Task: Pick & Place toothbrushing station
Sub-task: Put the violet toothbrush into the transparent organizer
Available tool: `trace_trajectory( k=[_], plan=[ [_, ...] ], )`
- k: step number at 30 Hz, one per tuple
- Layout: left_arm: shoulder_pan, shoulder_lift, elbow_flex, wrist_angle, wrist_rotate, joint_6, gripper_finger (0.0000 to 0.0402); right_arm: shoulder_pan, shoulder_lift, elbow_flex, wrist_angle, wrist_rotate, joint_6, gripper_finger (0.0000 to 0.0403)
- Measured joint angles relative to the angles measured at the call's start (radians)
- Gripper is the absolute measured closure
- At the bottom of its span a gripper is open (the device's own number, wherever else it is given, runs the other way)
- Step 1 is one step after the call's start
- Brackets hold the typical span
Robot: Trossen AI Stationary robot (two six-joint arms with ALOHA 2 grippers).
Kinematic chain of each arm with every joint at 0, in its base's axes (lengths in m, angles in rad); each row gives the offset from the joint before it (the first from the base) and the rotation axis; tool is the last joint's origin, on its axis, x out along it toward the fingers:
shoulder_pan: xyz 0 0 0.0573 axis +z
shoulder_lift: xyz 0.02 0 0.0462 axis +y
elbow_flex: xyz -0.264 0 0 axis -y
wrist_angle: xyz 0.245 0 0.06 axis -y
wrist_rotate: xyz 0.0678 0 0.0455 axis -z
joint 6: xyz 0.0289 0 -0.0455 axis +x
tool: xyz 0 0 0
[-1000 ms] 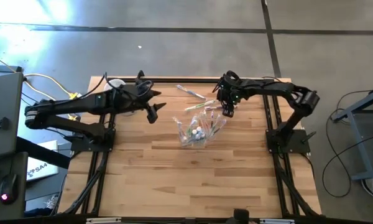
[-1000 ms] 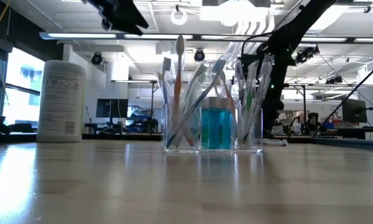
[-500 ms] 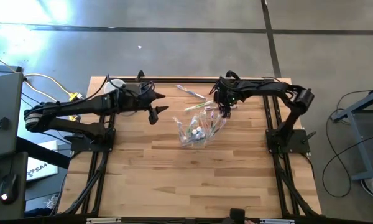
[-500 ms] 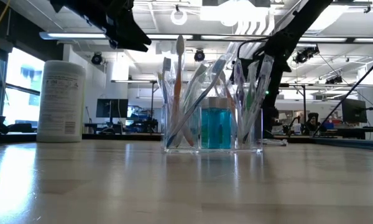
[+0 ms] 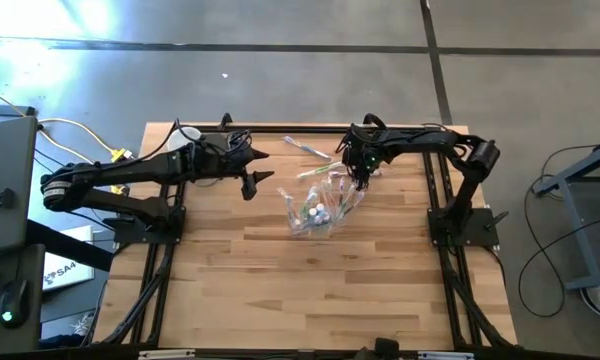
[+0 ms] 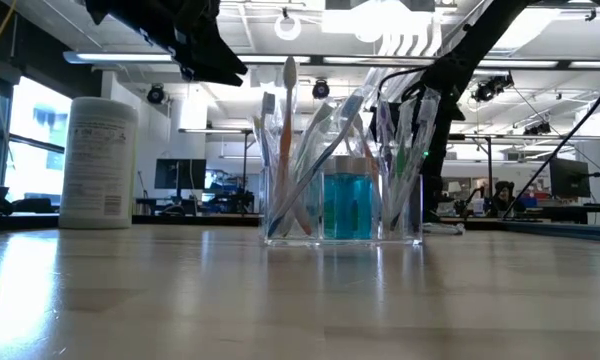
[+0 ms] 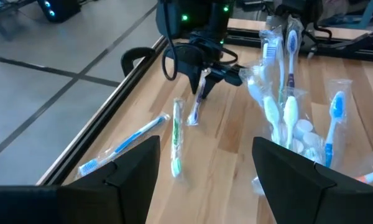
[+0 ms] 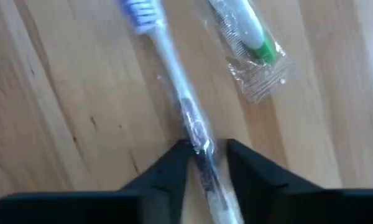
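The toothbrushing station point(image 5: 318, 212), a clear holder full of toothbrushes with a blue bottle point(image 6: 346, 205) inside, stands on its base mid-table. My right gripper point(image 5: 358, 178) hangs just beyond the station's far right side, over a wrapped toothbrush with blue bristles point(image 8: 137, 12) that lies on the wood. Its fingers are closed in on this toothbrush's handle. My left gripper point(image 7: 205, 162) is open with nothing between its fingers. It hovers above the table to the station's left point(image 5: 252, 180). My right gripper point(image 8: 208, 155) pinches the wrapped toothbrush's handle point(image 8: 196, 134) between its two fingers, about halfway along. The fingers point down from above and lie across the handle. The toothbrush lies flat on the table, bristle end away from the fingers.
A wrapped green toothbrush point(image 8: 245, 31) lies close beside the held one, and a blue one point(image 7: 121, 146) lies near the table's far edge. A tall white tub point(image 6: 98, 160) stands at the far left. The near half of the table point(image 5: 310, 290) shows bare wood.
My right gripper has sunk toward the table at the station's far right side. My left gripper has come down and shifted a little toward the station. The station and the loose toothbrushes have stayed where they were.
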Motion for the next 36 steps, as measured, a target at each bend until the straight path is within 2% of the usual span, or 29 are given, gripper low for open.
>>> trace_trajectory(
  k=[4,6,10,14,22,31,36],
  plan=[
    [0.0,0.036,0.0,0.028,0.0,0.002,0.0153,0.002,-0.013,-0.003,-0.031,0.016,0.022,0.0367],
    [0.0,0.057,0.0,0.045,0.0,0.002,0.0153,0.002,-0.021,-0.005,-0.038,0.021,0.03,0.0388],
    [0.0,0.088,0.0,0.044,0.002,0.0,0.0153,0.014,-0.046,-0.008,-0.048,0.06,0.084,0.0393],
    [0.0,0.102,0.0,0.041,0.03,-0.002,0.0153,0.043,-0.114,-0.018,-0.131,0.182,0.128,0.0395],
    [0.0,0.102,0.0,0.021,0.111,-0.049,0.0153,0.155,-0.397,-0.015,-0.297,0.361,0.287,0.0395],
    [0.0,0.102,0.0,-0.011,0.15,-0.105,0.0153,0.386,-0.823,-0.012,-0.337,0.541,0.536,0.0396],
    [0.0,0.102,0.0,-0.012,0.15,-0.107,0.0153,0.573,-0.964,-0.058,-0.202,0.549,0.598,0.0396]
  ],
)
